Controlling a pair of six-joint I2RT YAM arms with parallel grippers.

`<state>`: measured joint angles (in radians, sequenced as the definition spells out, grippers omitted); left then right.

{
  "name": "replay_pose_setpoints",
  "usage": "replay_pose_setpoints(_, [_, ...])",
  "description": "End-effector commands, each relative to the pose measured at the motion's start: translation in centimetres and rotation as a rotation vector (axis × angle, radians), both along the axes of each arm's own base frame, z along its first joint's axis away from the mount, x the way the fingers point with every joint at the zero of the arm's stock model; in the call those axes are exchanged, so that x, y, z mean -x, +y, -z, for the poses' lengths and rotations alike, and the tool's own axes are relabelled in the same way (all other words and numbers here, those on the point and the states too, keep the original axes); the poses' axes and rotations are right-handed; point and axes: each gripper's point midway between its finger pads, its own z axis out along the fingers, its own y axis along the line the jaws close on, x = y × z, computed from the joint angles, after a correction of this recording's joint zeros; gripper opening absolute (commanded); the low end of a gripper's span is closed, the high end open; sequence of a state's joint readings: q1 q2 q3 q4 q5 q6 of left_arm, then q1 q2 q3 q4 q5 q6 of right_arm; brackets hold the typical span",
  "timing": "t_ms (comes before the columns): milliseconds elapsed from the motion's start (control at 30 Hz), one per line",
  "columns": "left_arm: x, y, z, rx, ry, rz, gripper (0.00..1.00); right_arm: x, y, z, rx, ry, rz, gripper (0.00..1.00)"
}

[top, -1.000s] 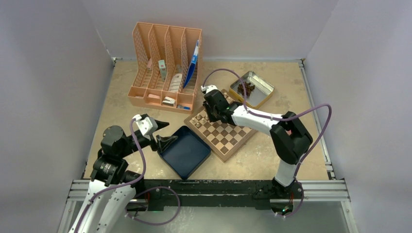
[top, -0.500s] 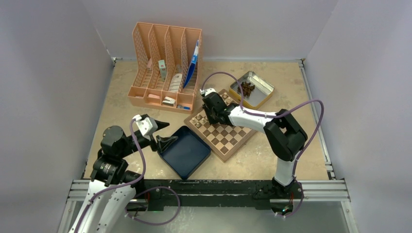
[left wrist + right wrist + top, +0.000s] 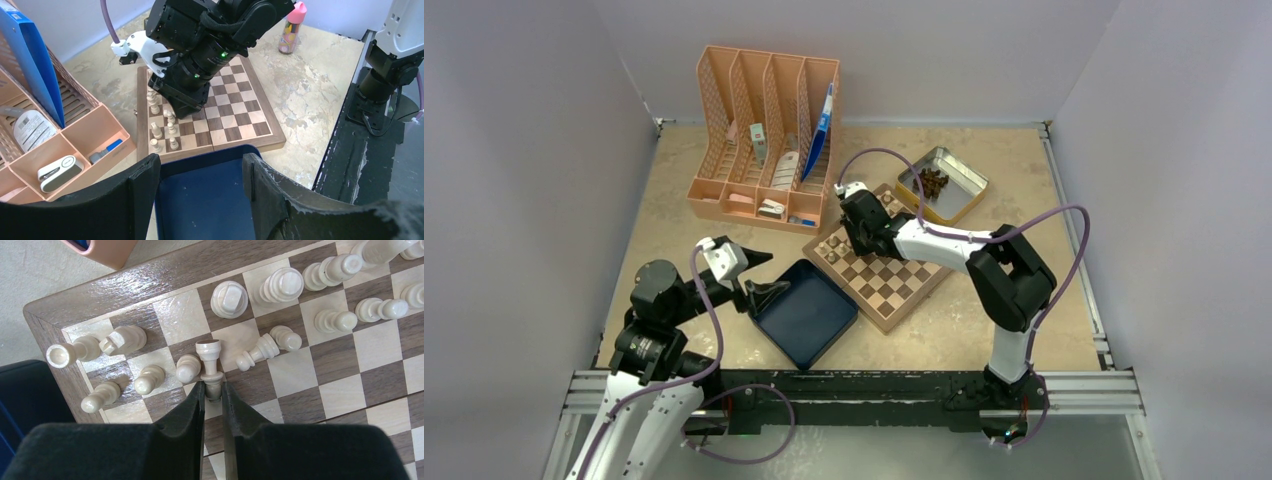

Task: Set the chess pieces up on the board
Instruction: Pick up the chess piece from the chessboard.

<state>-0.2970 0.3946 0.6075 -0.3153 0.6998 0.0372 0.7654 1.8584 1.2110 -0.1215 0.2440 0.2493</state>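
The board (image 3: 902,290) lies mid-table, angled like a diamond. Pale beige chess pieces (image 3: 280,285) crowd its far-left corner, some upright and some toppled (image 3: 262,347). My right gripper (image 3: 857,240) is down over that corner. In the right wrist view it (image 3: 212,388) is shut on the near end of one pale chess piece (image 3: 209,357), whose other end points away from the fingers. My left gripper (image 3: 776,272) hovers open at the left edge of the dark blue tray (image 3: 809,318), with nothing between its fingers (image 3: 145,175).
A peach desk organizer (image 3: 764,140) with a blue folder stands behind the board. At the back right, a metal tin (image 3: 969,180) holds dark pieces (image 3: 932,182). A pink-capped bottle (image 3: 291,27) shows in the left wrist view beyond the board (image 3: 240,107).
My right gripper's jaws have closed onto the pale piece, and that arm's elbow has shifted slightly left. The left arm has not moved.
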Motion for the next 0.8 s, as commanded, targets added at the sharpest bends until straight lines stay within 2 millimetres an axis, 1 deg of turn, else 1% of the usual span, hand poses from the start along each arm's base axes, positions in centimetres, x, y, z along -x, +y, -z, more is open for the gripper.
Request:
replay_pose_setpoints(0, [0.2,-0.2,-1.2,0.016,-0.04,0.019,0.61,-0.4,0.1,-2.7,-0.034,-0.051,0.011,0.16])
replay_pose_setpoints(67, [0.3,-0.3,-1.2,0.015,-0.046,0.023,0.61,-0.4,0.1,-3.4,-0.047,-0.06,0.017,0.16])
replay_pose_setpoints(233, [0.3,-0.2,-1.2,0.019,-0.06,0.016,0.61,-0.3,-0.7,-5.0,-0.059,-0.091,0.047,0.15])
replay_pose_setpoints(433, [-0.1,-0.1,-1.2,0.011,-0.066,0.005,0.61,0.7,-1.3,-7.8,-0.107,-0.104,0.064,0.14])
replay_pose_setpoints(533, [-0.1,-0.3,-1.2,0.005,-0.079,0.029,0.6,1.6,-1.3,-9.0,-0.144,-0.096,0.052,0.14])
replay_pose_setpoints(633, [0.9,-1.2,-1.2,-0.024,-0.127,0.139,0.59,2.8,-1.1,-10.5,-0.201,-0.091,0.01,0.13])
replay_pose_setpoints(700, [1.4,-1.8,-1.4,-0.036,-0.162,0.203,0.58,3.9,-0.3,-11.6,-0.253,-0.088,-0.067,0.13])
replay_pose_setpoints(767, [1.6,-2.3,-2.0,-0.047,-0.211,0.264,0.58,5.4,0.7,-12.2,-0.309,-0.067,-0.156,0.13])
